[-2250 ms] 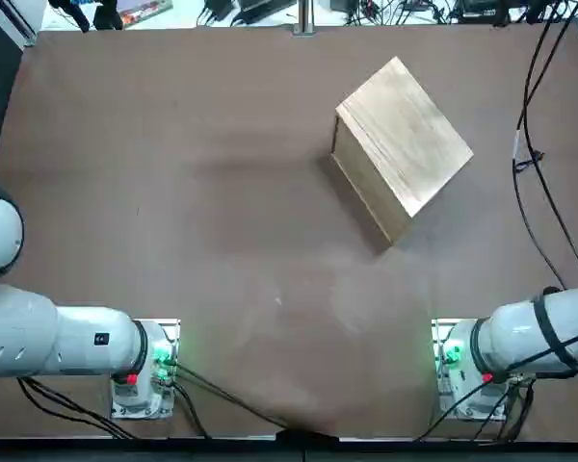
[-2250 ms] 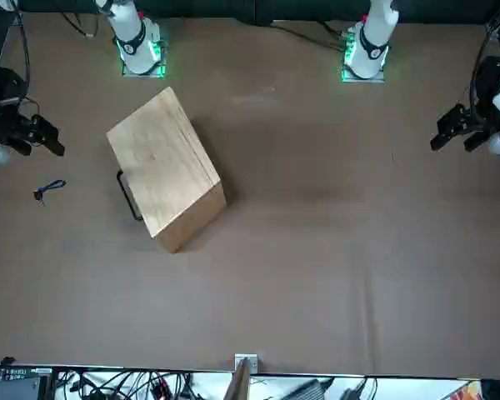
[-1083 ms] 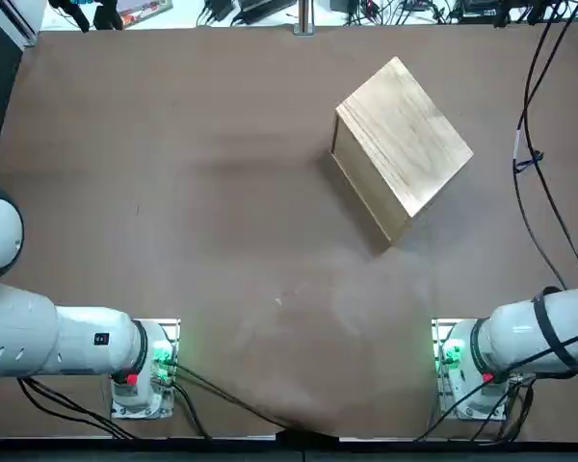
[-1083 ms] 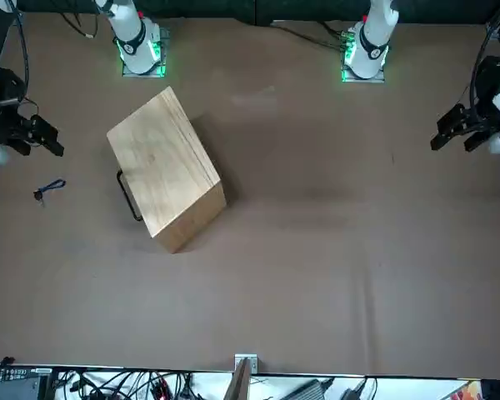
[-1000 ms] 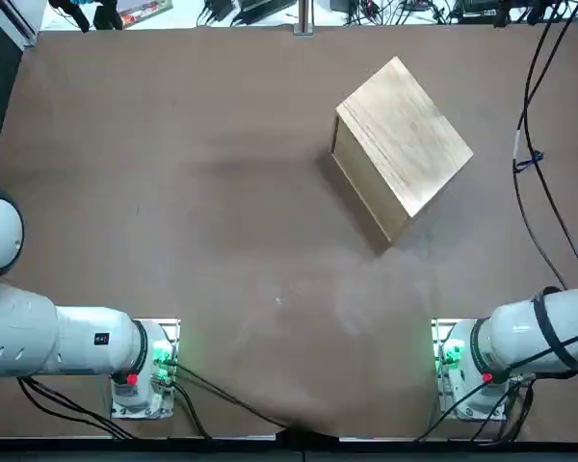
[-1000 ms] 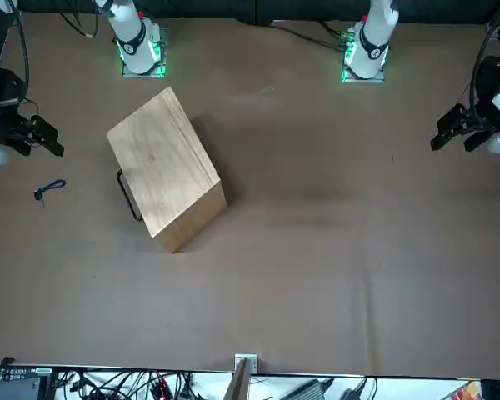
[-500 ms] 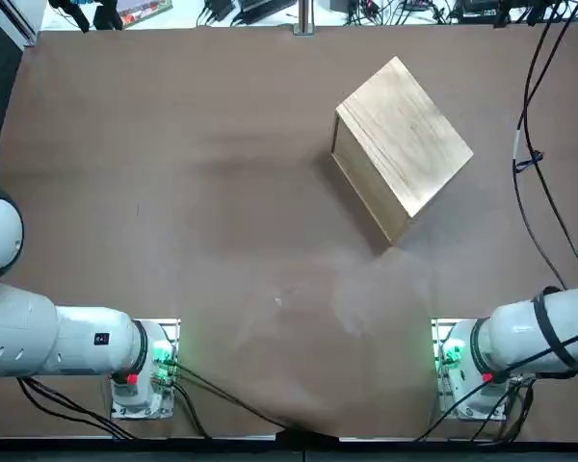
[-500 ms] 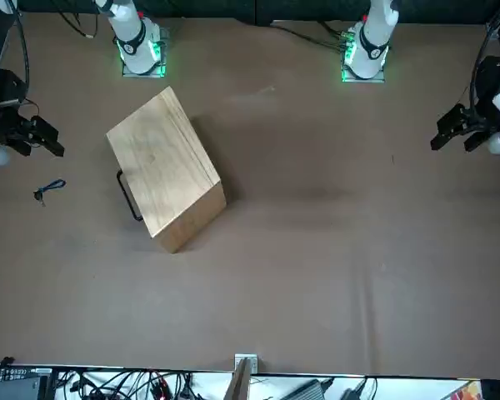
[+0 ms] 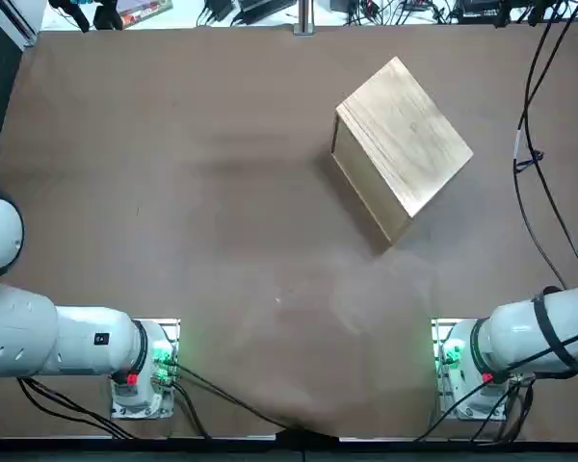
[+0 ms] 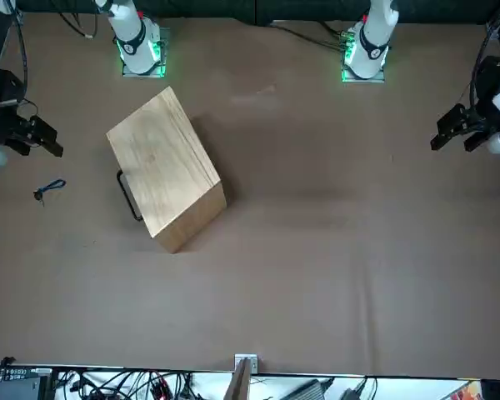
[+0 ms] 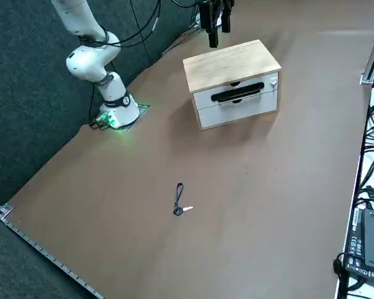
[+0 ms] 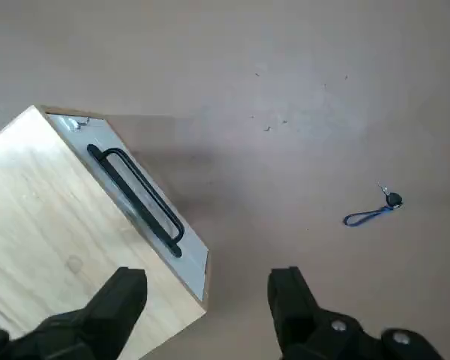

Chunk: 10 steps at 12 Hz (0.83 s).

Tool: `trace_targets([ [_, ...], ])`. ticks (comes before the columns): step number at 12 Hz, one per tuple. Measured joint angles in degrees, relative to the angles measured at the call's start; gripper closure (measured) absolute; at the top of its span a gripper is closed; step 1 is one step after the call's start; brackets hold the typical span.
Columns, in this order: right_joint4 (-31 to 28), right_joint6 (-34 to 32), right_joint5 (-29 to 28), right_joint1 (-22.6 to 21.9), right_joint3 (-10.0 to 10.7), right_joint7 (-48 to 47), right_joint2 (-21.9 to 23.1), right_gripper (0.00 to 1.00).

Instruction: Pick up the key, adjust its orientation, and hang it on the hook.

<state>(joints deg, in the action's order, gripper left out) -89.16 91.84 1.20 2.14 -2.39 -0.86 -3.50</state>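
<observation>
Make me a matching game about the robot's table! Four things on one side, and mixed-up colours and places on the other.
Things:
1. strap
2. box top
3. handle
4. right end effector

Colours and places:
A. black, on the white front of the box
B. open, in the air above the table
C. blue, joined to the key
D. pale wood, facing up

Right pairs: 1-C, 2-D, 3-A, 4-B
</observation>
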Motion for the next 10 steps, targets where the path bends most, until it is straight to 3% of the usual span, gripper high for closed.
trace_targets([
  [7,0.0,0.02,0.0,1.66,0.37,-10.12,0.1,0.0],
  [10,-0.07,-0.56,0.0,4.72,0.9,-21.75,0.08,0.0],
])
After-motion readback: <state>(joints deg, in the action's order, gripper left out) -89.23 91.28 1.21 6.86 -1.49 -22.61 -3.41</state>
